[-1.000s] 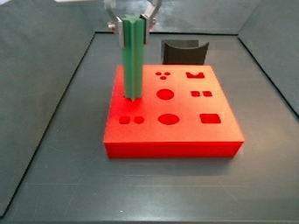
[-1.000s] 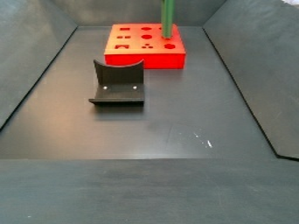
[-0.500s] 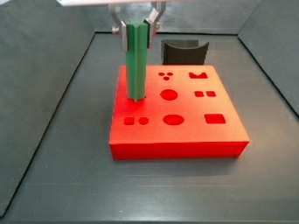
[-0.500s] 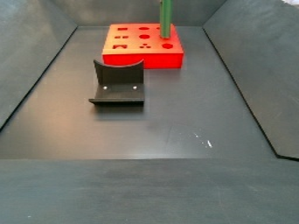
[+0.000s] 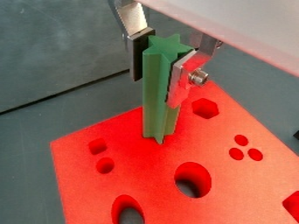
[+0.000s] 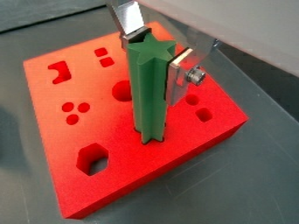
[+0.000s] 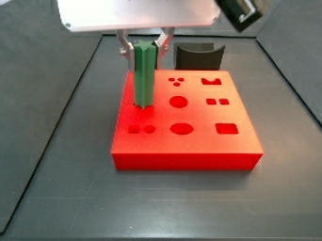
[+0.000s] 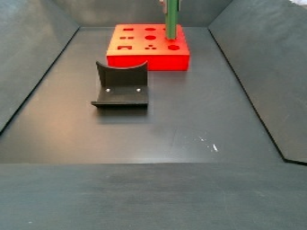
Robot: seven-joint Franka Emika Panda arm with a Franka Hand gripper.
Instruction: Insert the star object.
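Observation:
The star object (image 7: 145, 73), a long green rod with ridged sides, stands upright in the red block (image 7: 189, 158). My gripper (image 7: 145, 42) is shut on the rod's upper end. In both wrist views the silver fingers clamp the star-shaped top (image 5: 160, 54) (image 6: 156, 54). The rod's lower end (image 5: 156, 136) is inside a star-shaped hole in the block's top near one edge (image 6: 149, 138). The rod also shows in a side view (image 8: 173, 20), over the block's right end (image 8: 150, 61); the gripper's fingertips show at that frame's top edge.
The block's top (image 6: 47, 131) has several cut-out holes of different shapes (image 5: 190, 179). The dark grey curved fixture (image 8: 120, 85) stands on the dark floor apart from the block, behind it in a side view (image 7: 199, 54). Sloped bin walls enclose the floor.
My gripper has come down with the rod. Less of the rod stands above the block's top than before. The block and fixture have kept their places.

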